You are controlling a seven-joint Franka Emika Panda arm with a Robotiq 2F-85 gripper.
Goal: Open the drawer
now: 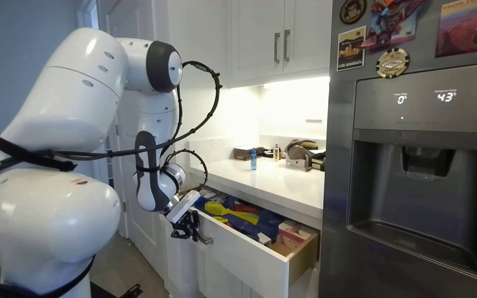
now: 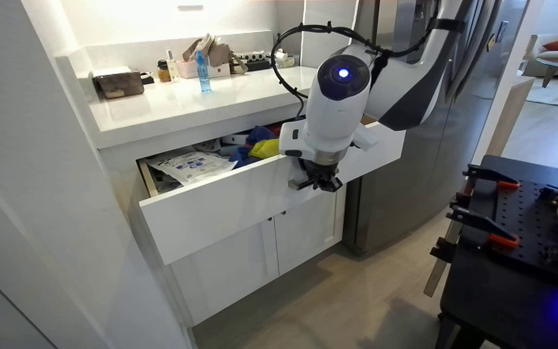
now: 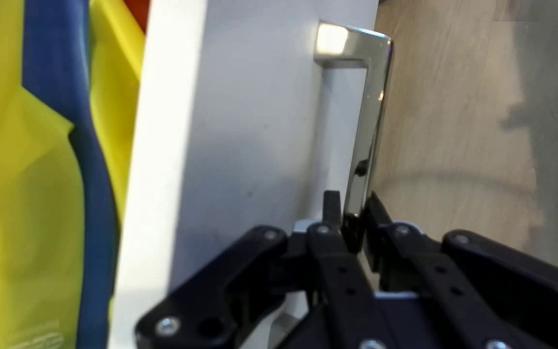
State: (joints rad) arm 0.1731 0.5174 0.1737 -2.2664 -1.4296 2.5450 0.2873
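Where drawer point(image 1: 242, 256) juts, handle point(image 3: 373, 99) lengthwise, seemingly gripped

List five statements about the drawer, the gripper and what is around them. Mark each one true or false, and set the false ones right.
1. The drawer stands open. True.
2. The gripper is closed on the handle. True.
3. The blue bottle lies in the drawer. False: the blue bottle stands upright on the counter.
4. Yellow material shows inside the drawer. True.
5. The cabinet doors below the drawer hang open. False: the cabinet doors are shut.
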